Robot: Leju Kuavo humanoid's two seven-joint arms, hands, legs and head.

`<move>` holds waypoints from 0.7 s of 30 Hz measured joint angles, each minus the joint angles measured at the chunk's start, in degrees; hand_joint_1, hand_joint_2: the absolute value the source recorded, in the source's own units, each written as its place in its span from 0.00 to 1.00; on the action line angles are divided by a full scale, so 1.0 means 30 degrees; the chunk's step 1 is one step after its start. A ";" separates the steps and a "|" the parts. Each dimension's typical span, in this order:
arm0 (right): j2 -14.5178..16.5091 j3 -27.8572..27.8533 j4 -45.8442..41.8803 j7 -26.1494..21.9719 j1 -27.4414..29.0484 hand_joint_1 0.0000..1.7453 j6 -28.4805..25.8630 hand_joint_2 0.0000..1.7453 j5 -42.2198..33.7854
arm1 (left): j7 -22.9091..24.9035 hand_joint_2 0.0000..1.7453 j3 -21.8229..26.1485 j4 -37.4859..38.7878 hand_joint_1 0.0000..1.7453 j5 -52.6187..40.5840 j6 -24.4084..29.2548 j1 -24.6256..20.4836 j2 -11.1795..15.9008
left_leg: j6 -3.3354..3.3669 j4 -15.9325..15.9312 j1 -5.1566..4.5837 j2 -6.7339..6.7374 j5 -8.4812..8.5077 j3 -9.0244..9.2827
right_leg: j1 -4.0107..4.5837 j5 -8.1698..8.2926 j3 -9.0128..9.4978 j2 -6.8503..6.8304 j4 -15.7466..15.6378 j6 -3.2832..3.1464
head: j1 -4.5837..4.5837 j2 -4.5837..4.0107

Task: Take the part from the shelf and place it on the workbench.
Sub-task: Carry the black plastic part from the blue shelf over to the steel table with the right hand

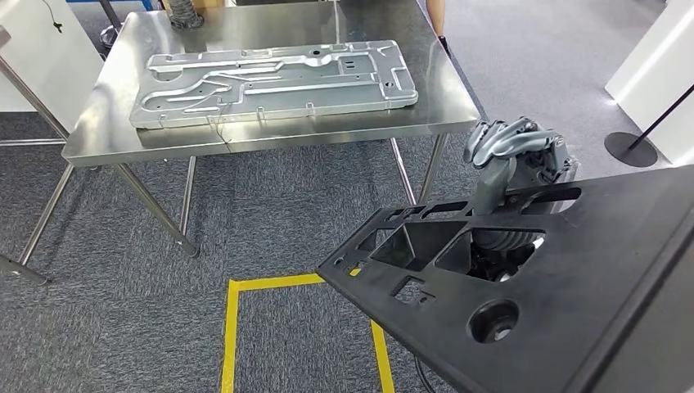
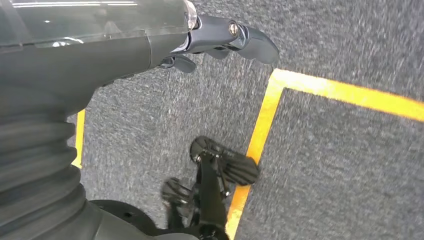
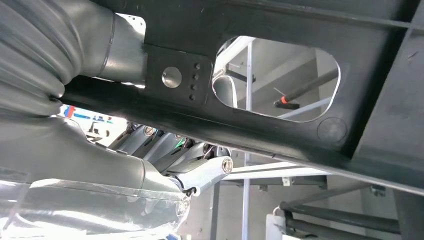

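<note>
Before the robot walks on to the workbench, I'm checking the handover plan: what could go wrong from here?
The long black part is gripped by the right hand alone, near one edge, so it may tilt or slip. The left hand hangs toward the floor and gives no support. A metal panel already covers much of the workbench, so the part could land on it or overhang the edge.
</note>
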 joint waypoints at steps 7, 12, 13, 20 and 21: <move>0.0007 0.0002 0.0337 0.0199 0.0056 1.00 -0.0324 1.00 0.0621 | 0.0029 1.00 0.0007 0.0000 0.00 0.0004 -0.0009 0.0000 -0.0117 | -0.0592 0.0221 -0.0041 -0.0103 -0.1205 0.1405 | 0.0108 0.3452 0.1024 -0.0199 -0.4848 -0.0432 | -0.0006 -0.0002; 0.0067 0.0013 0.0566 0.0448 0.0217 1.00 -0.0763 1.00 0.1736 | -0.0064 1.00 0.0005 0.0000 0.00 -0.0060 -0.0159 -0.0038 -0.0169 | -0.1038 0.2772 0.0117 -0.0002 -0.2085 0.0409 | 0.0089 0.3263 0.1815 -0.0433 -0.4999 -0.1035 | -0.0015 -0.0002; 0.0078 0.0015 0.0605 0.0434 0.0299 1.00 -0.0741 1.00 0.1754 | -0.0069 1.00 0.0005 0.0000 0.00 -0.0091 -0.0177 -0.0019 -0.0191 | -0.1108 0.3943 0.0143 0.0008 -0.2573 -0.0377 | 0.0102 0.3139 0.1905 -0.0448 -0.4998 -0.1064 | -0.0016 -0.0002; 0.0107 0.0015 0.0670 0.0171 0.0598 1.00 -0.0337 1.00 0.1683 | -0.0078 1.00 0.0007 0.0000 0.00 -0.0202 -0.0182 0.0184 -0.0209 | -0.0931 0.1433 0.0102 0.0192 -0.0125 -0.1258 | 0.0115 0.2082 0.3114 -0.0489 -0.5026 -0.0791 | -0.0013 -0.0004; 0.0111 0.0009 0.0654 0.0166 0.0585 1.00 -0.0319 1.00 0.1688 | -0.0089 1.00 0.0007 0.0000 0.00 -0.0208 -0.0180 0.0184 -0.0213 | -0.0801 0.0915 0.0034 0.0251 0.0206 -0.1116 | 0.0125 0.1969 0.3223 -0.0488 -0.5085 -0.0678 | -0.0013 -0.0004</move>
